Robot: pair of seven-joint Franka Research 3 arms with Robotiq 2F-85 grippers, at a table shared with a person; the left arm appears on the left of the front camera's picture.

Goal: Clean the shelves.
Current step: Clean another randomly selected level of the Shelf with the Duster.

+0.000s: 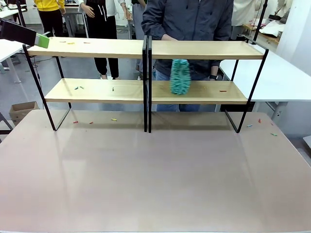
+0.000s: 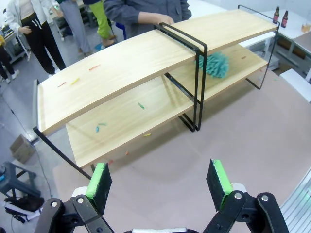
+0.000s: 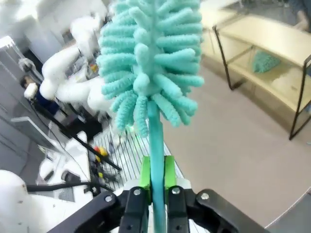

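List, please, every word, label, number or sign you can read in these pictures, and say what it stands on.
No text can be read in any view.
Two bottles in the background: labels too small to read.
Cardboard box: no legible print.
Shelves and teal duster: no markings visible.

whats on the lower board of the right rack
A fluffy teal duster is upright on the lower board, a small red scrap lying nearby. The upper board covers the duster's top, so what holds it cannot be seen.
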